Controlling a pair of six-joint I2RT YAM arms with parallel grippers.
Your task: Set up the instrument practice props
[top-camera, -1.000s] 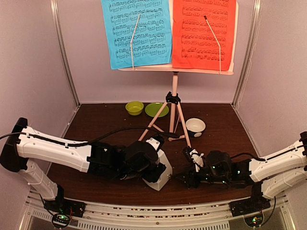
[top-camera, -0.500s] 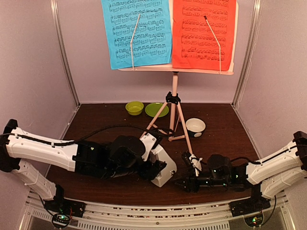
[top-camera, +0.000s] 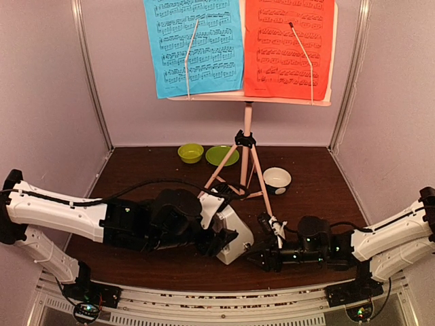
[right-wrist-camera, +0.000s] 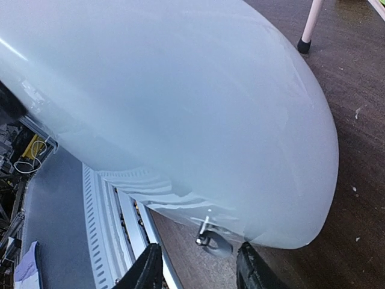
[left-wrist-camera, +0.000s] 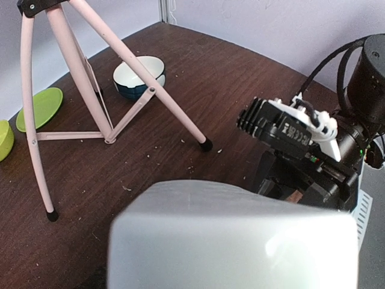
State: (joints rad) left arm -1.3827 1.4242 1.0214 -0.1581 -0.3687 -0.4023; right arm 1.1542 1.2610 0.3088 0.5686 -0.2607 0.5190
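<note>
White and tilted, the metronome (top-camera: 231, 234) sat low at the front of the counter (top-camera: 149, 173) seen from above, clamped in the jaws of the left arm (top-camera: 102, 217), the music stand (top-camera: 248, 129) upright behind. The left wrist view put it just beside the right arm (left-wrist-camera: 301, 129). The right wrist view showed that arm's jaws apart, close to it.

We look down from high on the near side of the pale pink tripod music stand (top-camera: 247, 121), facing it from afar. Our left wrist view sits low, close before the stand's legs (left-wrist-camera: 66, 72), with a white plastic pyramid metronome (left-wrist-camera: 228, 241) filling its foreground. Our right wrist view presses against that metronome, with one stand foot (right-wrist-camera: 305, 45) beyond it. All three views share both.
</note>
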